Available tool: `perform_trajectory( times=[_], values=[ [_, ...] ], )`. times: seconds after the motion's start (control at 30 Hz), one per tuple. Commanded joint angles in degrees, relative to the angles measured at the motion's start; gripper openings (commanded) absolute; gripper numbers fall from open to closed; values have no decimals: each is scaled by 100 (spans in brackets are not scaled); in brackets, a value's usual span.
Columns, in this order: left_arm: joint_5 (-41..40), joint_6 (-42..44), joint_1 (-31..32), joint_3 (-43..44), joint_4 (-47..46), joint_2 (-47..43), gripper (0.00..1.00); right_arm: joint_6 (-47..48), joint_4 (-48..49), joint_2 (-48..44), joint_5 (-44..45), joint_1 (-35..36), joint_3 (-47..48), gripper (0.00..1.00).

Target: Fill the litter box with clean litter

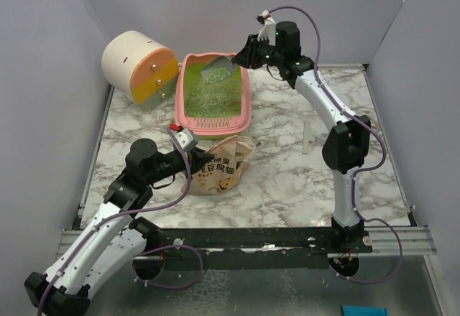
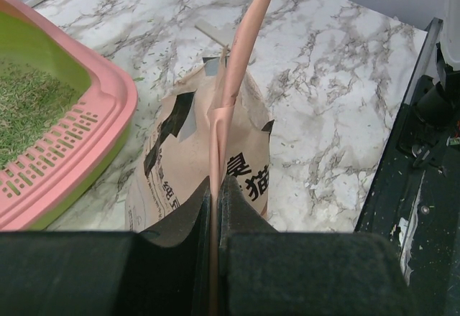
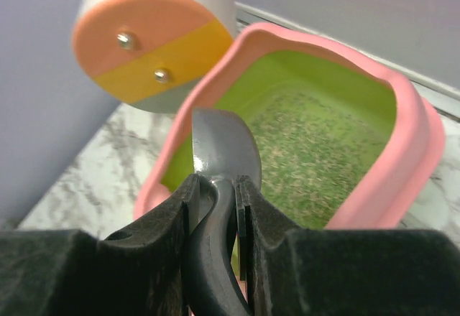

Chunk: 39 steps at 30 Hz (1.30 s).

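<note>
Gripping a grey metal scoop (image 3: 221,143) over the far end of the pink plastic litter box (image 1: 246,109): right gripper (image 3: 215,184); left gripper (image 2: 215,190) pinching tan printed pouch (image 2: 185,166).

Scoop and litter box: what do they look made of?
Scoop: likely metal bowl, grey with a glossy sheen; handle looks dark plastic. Litter box: moulded plastic by its look, smooth pink rim, lime-green inside, rounded corners.

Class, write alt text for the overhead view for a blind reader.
The right gripper holds a grey metal scoop over the pink plastic litter box of greenish-grey litter granules. The left gripper pinches a tan printed pouch on the marble table.
</note>
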State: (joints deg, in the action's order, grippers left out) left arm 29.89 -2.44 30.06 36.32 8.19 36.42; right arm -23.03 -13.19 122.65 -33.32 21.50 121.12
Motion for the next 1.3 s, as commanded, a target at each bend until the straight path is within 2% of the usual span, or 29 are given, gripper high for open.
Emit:
perform_trajectory(
  times=[0.0,0.27,0.43,0.5,0.6,0.73,0.83,0.97,1.07,1.27],
  values=[
    [-69,64,-2,285,-261,85,0,1546,-521,0,1591,283,258,1],
    [-98,29,-8,315,-269,196,0,2939,-349,-300,2956,638,83,1],
    [-99,-3,-5,306,-354,261,0,4171,190,-642,4020,1072,-613,1],
    [-103,0,-9,307,-388,314,0,4325,627,-911,4241,1142,-1094,1],
    [-68,-15,-7,292,-479,392,0,3844,753,-1277,4221,1073,-1394,1],
    [-43,-38,-4,213,-601,452,0,2785,550,-1704,3509,692,-1624,1],
    [-50,-21,4,139,-635,441,0,1640,543,-2001,2681,-6,-1890,1],
    [-39,-20,0,56,-697,411,0,37,1136,-2333,1414,-1196,-2761,1],
    [-51,1,3,42,-703,431,0,-633,1445,-2515,1219,-1808,-3436,1],
    [-70,48,0,24,-696,449,0,-1653,2444,-2798,1196,-2576,-4962,1]
  ],
)
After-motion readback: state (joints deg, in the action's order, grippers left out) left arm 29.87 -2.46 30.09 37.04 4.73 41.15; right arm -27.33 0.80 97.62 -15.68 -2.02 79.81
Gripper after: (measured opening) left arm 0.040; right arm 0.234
